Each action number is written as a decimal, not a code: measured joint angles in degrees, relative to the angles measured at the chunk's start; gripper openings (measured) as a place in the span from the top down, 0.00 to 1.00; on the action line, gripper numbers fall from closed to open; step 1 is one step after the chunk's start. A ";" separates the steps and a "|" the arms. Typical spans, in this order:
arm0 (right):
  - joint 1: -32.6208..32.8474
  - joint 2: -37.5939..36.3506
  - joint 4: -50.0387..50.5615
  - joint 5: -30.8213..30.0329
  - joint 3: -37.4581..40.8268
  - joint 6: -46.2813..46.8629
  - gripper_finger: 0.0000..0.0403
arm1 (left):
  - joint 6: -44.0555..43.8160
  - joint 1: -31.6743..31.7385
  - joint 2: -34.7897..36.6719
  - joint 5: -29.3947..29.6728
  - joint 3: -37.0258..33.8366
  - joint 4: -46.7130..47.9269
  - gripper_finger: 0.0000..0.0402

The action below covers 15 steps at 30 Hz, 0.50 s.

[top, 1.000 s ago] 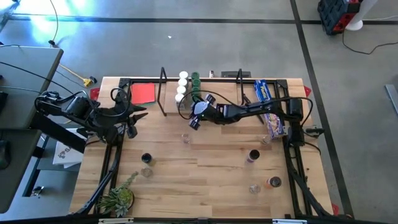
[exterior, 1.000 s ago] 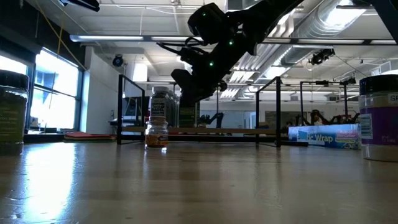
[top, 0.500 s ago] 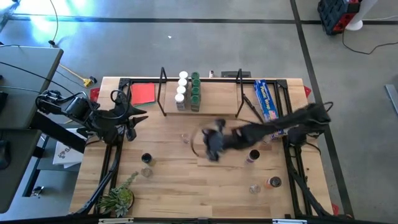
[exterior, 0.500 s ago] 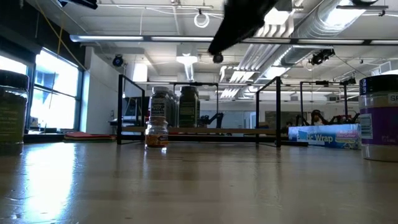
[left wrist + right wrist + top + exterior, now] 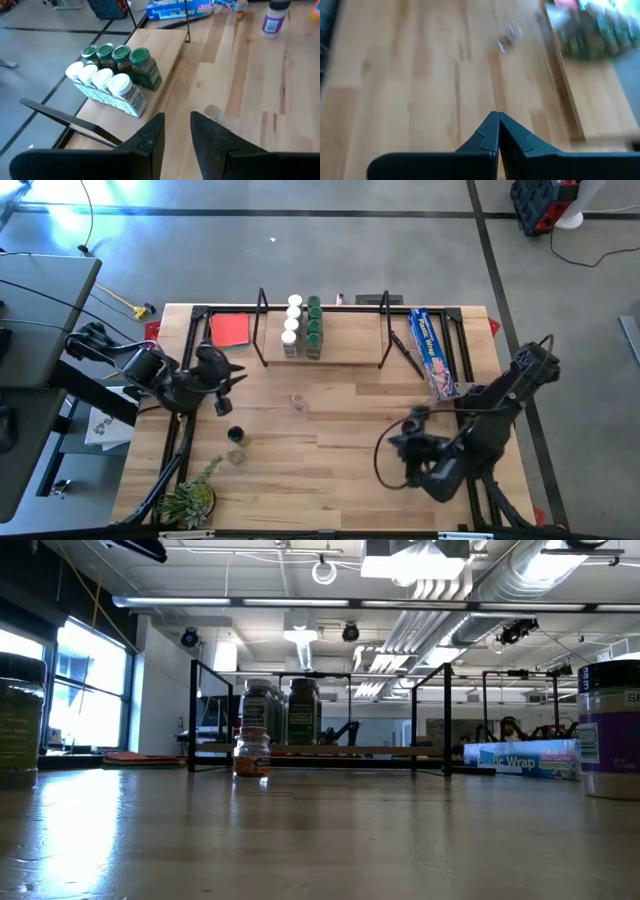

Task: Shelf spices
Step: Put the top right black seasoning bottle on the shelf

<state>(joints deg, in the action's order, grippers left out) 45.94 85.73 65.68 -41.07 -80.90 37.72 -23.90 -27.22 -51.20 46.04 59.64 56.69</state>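
The shelf (image 5: 345, 340) stands at the table's far middle, with a row of white-topped spices (image 5: 292, 322) and a row of green-topped spices (image 5: 314, 322) upright on its board; the left wrist view shows both rows (image 5: 112, 75). Loose jars stand on the table: a clear one (image 5: 297, 402), a black-topped one (image 5: 236, 436) and another (image 5: 236, 457). My left gripper (image 5: 236, 376) hovers left of the shelf, open (image 5: 176, 135) with nothing between its fingers. My right gripper (image 5: 398, 445) hangs over the near right, shut (image 5: 498, 127) and empty.
A flat red square (image 5: 230, 330) lies left of the shelf, a long blue box (image 5: 432, 350) right of it, and a green plant (image 5: 190, 500) at the near left corner. A black-topped jar with a purple label (image 5: 274, 20) stands toward the right.
My right gripper has swung away from the jars on the shelf toward the table's near right, rising out of the low view and turning as it went. My left gripper has shifted a little toward the table's right.
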 joint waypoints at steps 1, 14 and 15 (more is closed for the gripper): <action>0.25 0.00 3.99 0.90 -0.89 3.91 1.00 | 0.29 0.00 -0.46 -0.02 0.00 0.01 0.78; -0.29 0.02 16.61 26.13 -0.02 21.38 0.54 | 0.47 0.00 -3.57 0.02 0.00 0.03 0.78; -0.29 0.02 16.61 27.54 0.77 20.71 0.47 | 0.48 0.00 -3.59 -0.01 0.00 0.04 0.78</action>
<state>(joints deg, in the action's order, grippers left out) 45.65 85.76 82.28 -13.53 -80.12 58.43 -23.42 -27.22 -54.79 46.04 59.64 56.72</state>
